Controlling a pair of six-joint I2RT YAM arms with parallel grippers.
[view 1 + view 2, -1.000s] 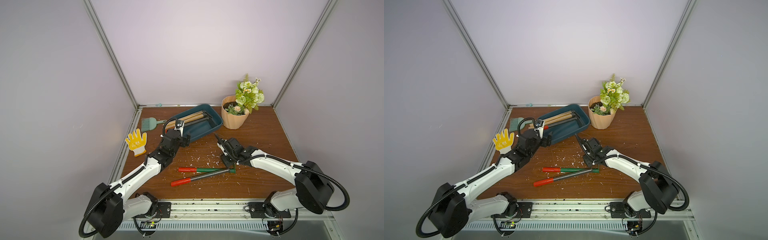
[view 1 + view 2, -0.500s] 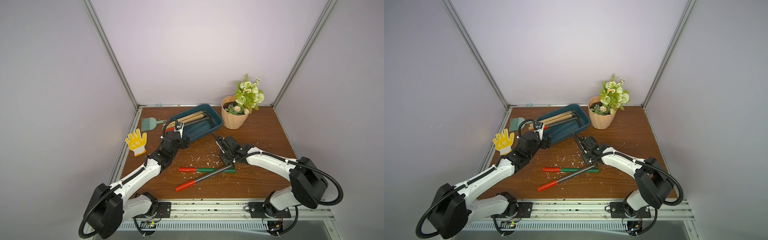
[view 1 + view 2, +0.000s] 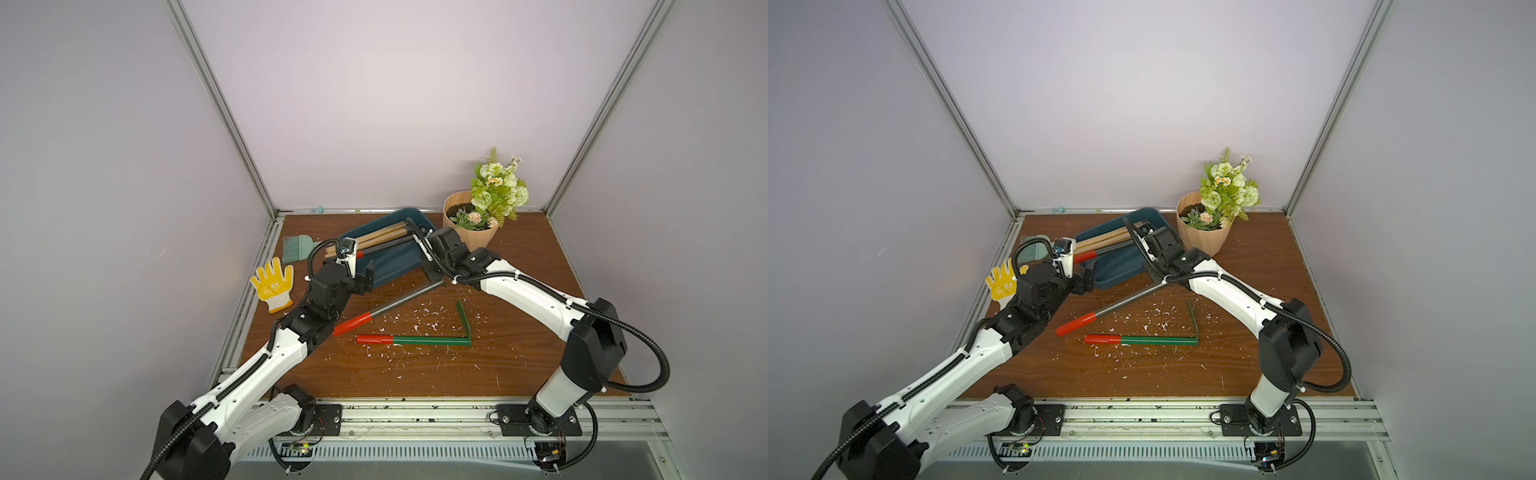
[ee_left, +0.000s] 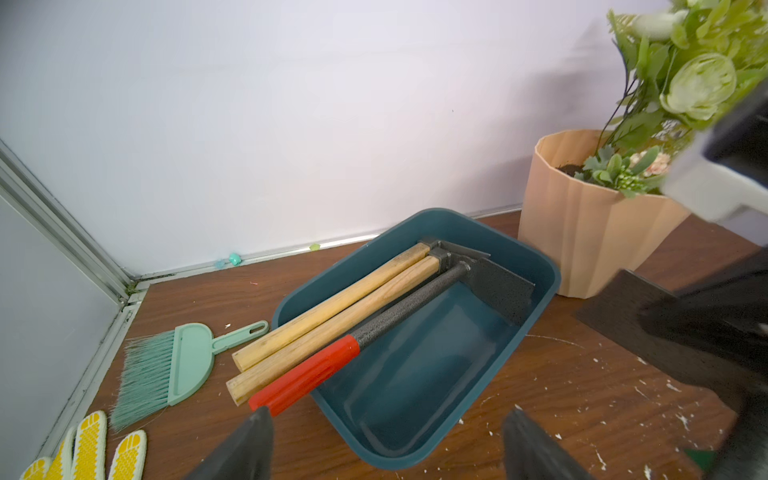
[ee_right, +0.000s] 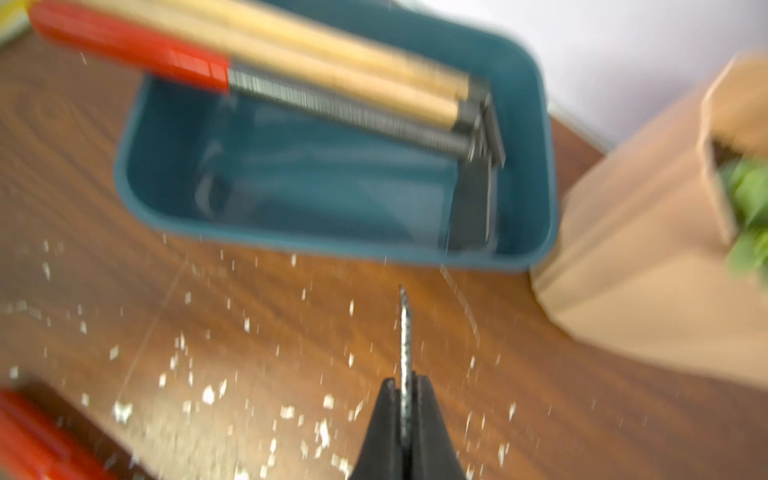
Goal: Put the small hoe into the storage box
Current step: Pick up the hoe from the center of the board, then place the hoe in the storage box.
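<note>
The small hoe (image 3: 399, 301) has a speckled dark shaft and a red grip (image 3: 1077, 324). My right gripper (image 3: 432, 268) is shut on its thin blade (image 5: 404, 332) and holds the head beside the near rim of the teal storage box (image 3: 395, 262). The shaft slopes down to the red grip near the table. In the box (image 4: 415, 365) lie two wooden-handled tools (image 4: 332, 316) and a red-gripped one (image 4: 307, 378). My left gripper (image 4: 386, 415) stands open at the box's near left corner, holding nothing.
A green L-shaped tool with a red grip (image 3: 432, 341) lies on the table in front of the hoe. The peach flowerpot (image 3: 478, 239) stands right of the box. A mint brush (image 3: 299, 247) and a yellow glove (image 3: 272, 282) lie at the left. White crumbs litter the wood.
My right gripper has shut on the hoe's blade and carried the head back toward the box; the shaft swung off the green tool. The left arm has moved its elbow out to the front left and its gripper slightly left.
</note>
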